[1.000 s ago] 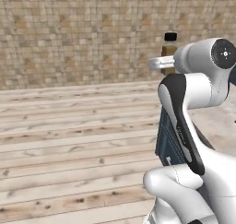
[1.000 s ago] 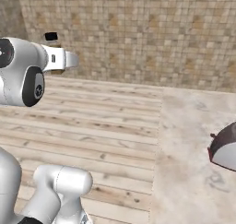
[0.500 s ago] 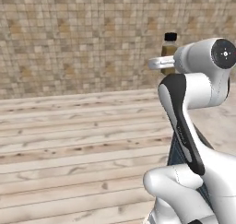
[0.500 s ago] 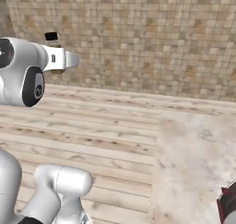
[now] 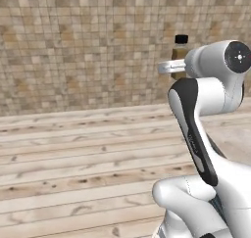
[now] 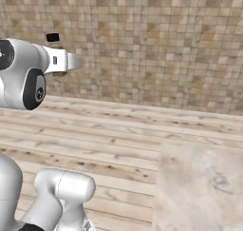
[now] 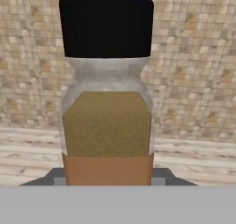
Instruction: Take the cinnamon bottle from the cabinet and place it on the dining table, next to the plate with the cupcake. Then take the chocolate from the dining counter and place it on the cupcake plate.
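Hand view: gripper (image 7: 107, 184) w/ cinnamon bottle (image 7: 107, 121) upright.

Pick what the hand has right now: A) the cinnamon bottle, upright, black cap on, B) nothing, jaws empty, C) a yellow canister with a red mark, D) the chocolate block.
A: the cinnamon bottle stands upright in the hand, black cap on top and tan contents showing, with the tiled wall behind it.

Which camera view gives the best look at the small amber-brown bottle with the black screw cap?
The hand view: the small amber-brown bottle stands upright and close, showing its black cap, clear neck and tan contents. The left base view shows its cap and shoulder behind the arm. The right base view shows little but the cap.
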Robot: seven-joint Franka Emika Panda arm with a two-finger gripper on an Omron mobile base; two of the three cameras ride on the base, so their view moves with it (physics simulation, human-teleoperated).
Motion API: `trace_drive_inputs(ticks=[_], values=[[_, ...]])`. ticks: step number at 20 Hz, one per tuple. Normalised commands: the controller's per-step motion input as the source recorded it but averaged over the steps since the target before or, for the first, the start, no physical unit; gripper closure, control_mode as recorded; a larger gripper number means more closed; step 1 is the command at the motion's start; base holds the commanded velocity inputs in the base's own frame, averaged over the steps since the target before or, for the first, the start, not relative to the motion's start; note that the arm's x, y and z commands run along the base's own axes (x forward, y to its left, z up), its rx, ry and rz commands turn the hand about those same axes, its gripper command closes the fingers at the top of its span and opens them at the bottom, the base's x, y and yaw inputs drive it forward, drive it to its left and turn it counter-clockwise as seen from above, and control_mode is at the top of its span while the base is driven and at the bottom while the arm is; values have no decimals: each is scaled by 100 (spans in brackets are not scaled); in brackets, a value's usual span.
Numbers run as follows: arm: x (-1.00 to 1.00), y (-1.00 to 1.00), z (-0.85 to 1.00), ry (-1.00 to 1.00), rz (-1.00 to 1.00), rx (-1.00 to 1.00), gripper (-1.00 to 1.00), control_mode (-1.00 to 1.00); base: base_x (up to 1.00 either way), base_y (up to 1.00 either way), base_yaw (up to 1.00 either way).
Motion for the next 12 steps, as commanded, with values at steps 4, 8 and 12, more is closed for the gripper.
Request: trace_drive_inputs(ticks=[4, 8, 12], values=[[0, 0, 0, 0, 0, 0, 100, 100, 81, -19, -8], [0, 0, 0, 0, 0, 0, 100, 100, 79, -18, -11], [0, 0, 0, 0, 0, 0, 100, 100, 69, -16, -22]])
